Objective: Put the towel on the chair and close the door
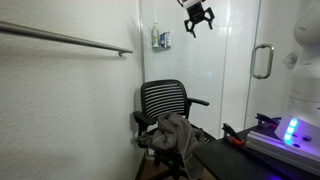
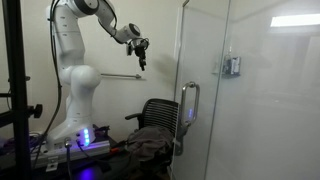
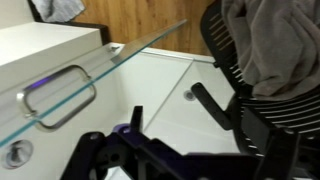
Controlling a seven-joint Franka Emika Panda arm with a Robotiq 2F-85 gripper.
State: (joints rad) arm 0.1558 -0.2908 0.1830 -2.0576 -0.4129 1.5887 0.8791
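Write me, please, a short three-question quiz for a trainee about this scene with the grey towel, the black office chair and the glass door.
1. True or false: the limp grey cloth towel lies heaped on the black mesh-backed swivel office chair.
2. Multiple choice: the Robotiq gripper is A) clamped on the towel, B) high above the chair, holding nothing, C) resting on the floor.
3. Short answer: what is fitted to the clear glass door for pulling it?

Key: 1 true; 2 B; 3 a silver D-shaped metal handle.
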